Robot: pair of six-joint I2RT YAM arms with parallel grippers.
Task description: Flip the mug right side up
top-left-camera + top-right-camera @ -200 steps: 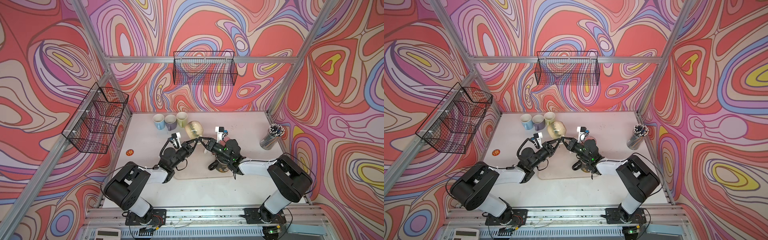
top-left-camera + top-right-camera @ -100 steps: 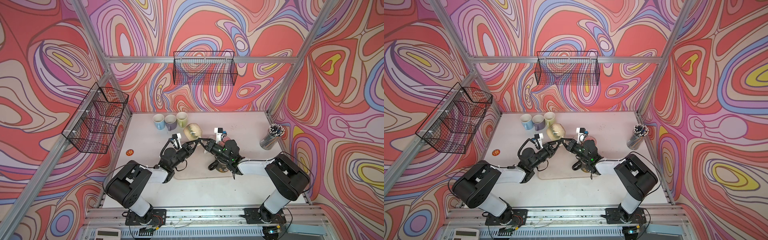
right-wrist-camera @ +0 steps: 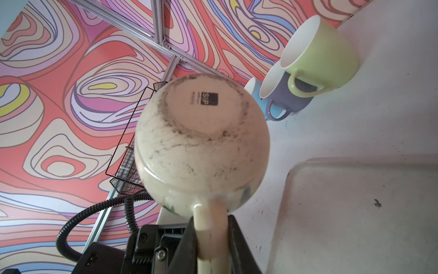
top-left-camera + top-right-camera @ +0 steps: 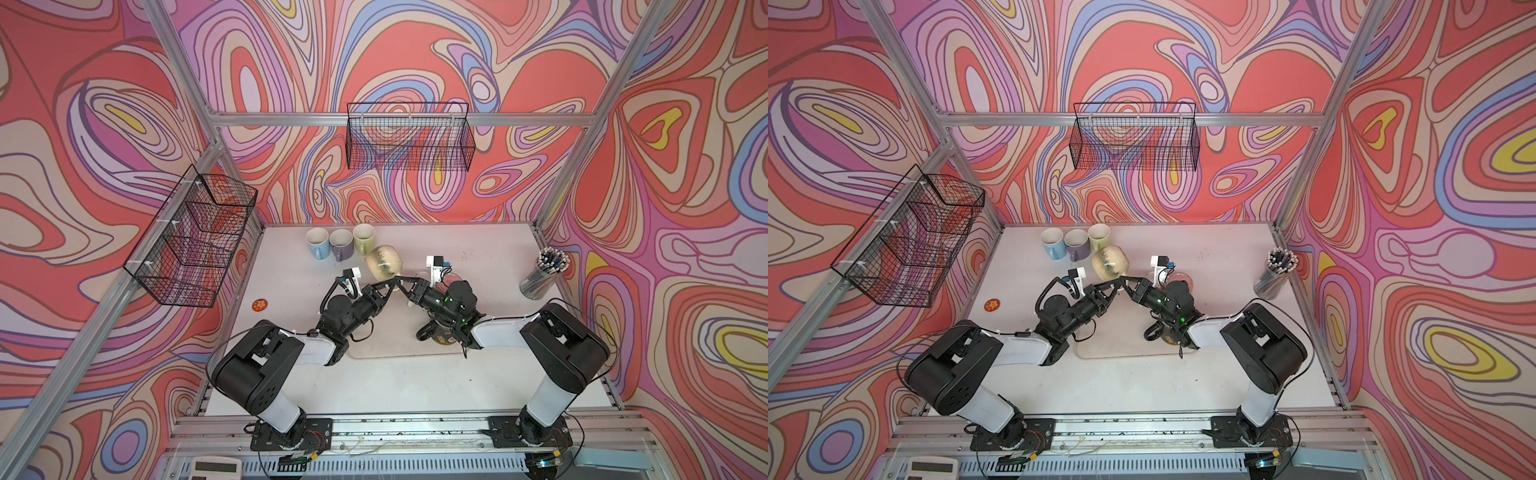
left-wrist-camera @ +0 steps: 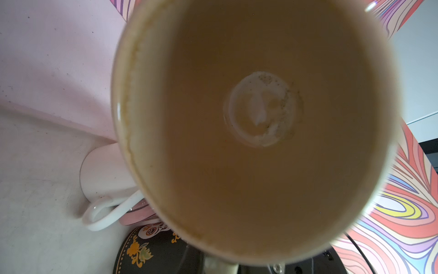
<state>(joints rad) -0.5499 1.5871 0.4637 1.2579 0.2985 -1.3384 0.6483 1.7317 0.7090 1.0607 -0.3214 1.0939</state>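
Observation:
A cream mottled mug [image 4: 384, 261] hangs on its side above the table behind the mat, seen in both top views [image 4: 1109, 262]. My right gripper [image 3: 211, 227] is shut on its handle, and the right wrist view faces the mug's base [image 3: 201, 147]. My left gripper [image 4: 388, 284] meets the same handle from the other side. The left wrist view looks straight into the mug's bare inside [image 5: 260, 118], with the handle stub between the jaws at the frame's edge. The two grippers' tips [image 4: 1128, 283] touch at the handle.
Blue [image 4: 317, 243], purple [image 4: 340, 244] and green [image 4: 364, 237] mugs stand upright at the back. A black flowered mug [image 4: 440, 334] sits under my right arm on a clear mat [image 4: 395, 353]. A white cup [image 5: 106, 180] lies nearby. A pen holder [image 4: 542, 274] stands far right.
The mug and both arms stay in nearly the same place; no clear movement shows.

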